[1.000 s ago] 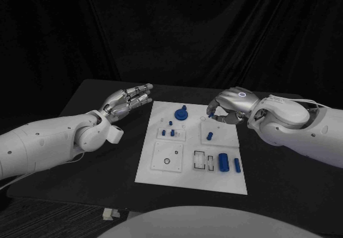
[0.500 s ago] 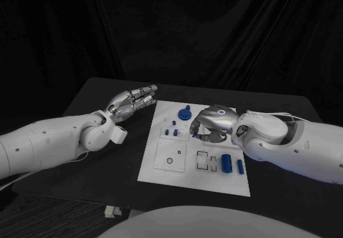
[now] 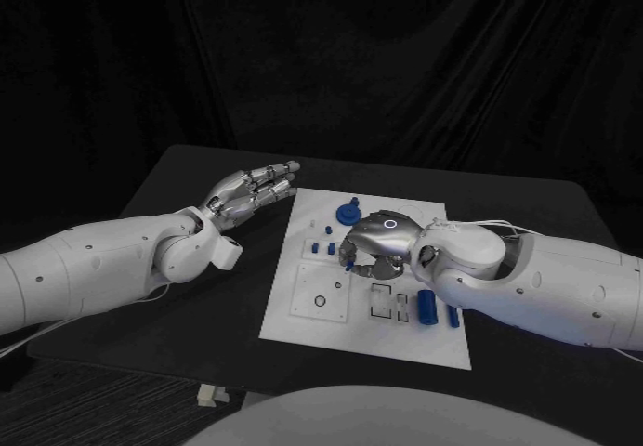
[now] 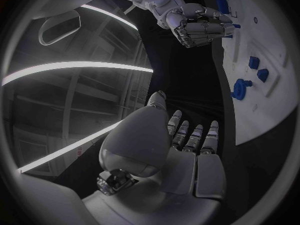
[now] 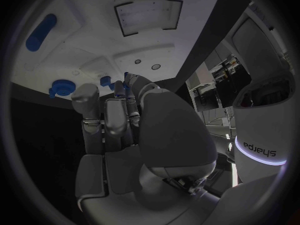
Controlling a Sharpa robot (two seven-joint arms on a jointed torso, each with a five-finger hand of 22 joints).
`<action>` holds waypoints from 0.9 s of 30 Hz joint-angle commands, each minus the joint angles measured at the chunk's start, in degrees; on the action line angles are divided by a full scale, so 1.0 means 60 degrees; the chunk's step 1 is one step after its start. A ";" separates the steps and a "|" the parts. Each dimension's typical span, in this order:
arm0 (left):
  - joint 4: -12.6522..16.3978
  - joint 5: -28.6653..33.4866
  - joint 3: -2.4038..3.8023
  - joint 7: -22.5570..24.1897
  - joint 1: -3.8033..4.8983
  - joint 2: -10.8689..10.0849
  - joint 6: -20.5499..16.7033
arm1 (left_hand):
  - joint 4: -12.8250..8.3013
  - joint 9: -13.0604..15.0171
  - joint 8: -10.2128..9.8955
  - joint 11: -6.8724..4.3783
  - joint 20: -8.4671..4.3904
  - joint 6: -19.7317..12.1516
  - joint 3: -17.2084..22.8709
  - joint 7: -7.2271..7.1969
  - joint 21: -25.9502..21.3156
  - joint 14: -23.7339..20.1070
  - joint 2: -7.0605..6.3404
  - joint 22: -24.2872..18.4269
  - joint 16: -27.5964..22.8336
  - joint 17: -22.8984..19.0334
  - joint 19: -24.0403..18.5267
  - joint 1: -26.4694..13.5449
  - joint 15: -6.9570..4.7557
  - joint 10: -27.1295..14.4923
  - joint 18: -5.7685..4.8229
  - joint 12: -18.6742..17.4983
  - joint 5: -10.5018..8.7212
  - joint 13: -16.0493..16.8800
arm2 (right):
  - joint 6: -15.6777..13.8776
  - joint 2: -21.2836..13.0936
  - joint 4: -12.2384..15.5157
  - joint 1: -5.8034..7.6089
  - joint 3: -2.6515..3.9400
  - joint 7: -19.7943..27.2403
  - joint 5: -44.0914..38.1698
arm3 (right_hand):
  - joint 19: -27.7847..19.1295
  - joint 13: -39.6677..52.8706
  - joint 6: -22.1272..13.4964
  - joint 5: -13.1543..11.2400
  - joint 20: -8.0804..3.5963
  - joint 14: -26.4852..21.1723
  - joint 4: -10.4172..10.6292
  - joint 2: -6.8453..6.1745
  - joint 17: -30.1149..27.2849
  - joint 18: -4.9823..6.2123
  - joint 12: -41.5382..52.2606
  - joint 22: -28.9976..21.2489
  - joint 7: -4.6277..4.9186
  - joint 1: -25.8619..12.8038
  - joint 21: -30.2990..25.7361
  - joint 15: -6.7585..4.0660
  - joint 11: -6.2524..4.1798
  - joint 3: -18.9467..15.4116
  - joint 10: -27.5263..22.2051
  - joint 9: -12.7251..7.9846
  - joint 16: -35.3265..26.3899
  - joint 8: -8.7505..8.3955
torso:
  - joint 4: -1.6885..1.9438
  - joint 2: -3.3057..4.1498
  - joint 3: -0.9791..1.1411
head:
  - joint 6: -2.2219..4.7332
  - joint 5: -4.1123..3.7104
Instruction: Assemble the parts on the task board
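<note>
The task board, a white plate, is seen lying flat in the middle of the black table, its long side running away from the robot. Small blue parts are found on it: a round knobbed part at the far end, a pair of short pegs on the left side just nearer than that, and a long cylinder with a slimmer bar beside it toward the near right. Two dark-outlined rectangular slots are visible just left of the cylinder, and a square plate with a small ring is noted on the near left. The right hand is held over the middle of the board, knuckles up and fingers curled downward toward the surface. In the right wrist view a small blue part is seen at the fingertips, but whether it is pinched or only touched cannot be told. The left hand is held off the board, above the table just beside the board's far left edge, palm turned sideways, fingers extended and apart, with nothing in it. In the left wrist view the same released fingers are seen, with the board's edge and the knobbed part beyond them.
</note>
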 commanded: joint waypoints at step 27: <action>-0.0041 0.0073 0.0010 0.1269 -0.0067 0.0100 0.0242 | -0.0074 0.0022 0.0038 0.0008 0.0003 0.0115 0.0052 0.0135 0.0033 0.0047 0.0015 -0.0035 0.0060 0.0003 0.0044 0.0129 0.0037 -0.0023 -0.0018 0.0035 0.0078 0.0005 | 0.0094 0.0480 -0.0230 -0.0418 0.0007 -0.0105 -0.0171 | 0.0004 0.0016 -0.0045 0.0083 0.0067 0.0020 -0.0101 0.0004 0.0018 0.0052 0.0007 0.1057 0.0067 0.0113 0.0033 0.0055 0.0061 0.0011 0.0063 -0.0008 0.0029 -0.0067 | -0.0011 -0.0017 -0.0005 | -0.0002 0.0118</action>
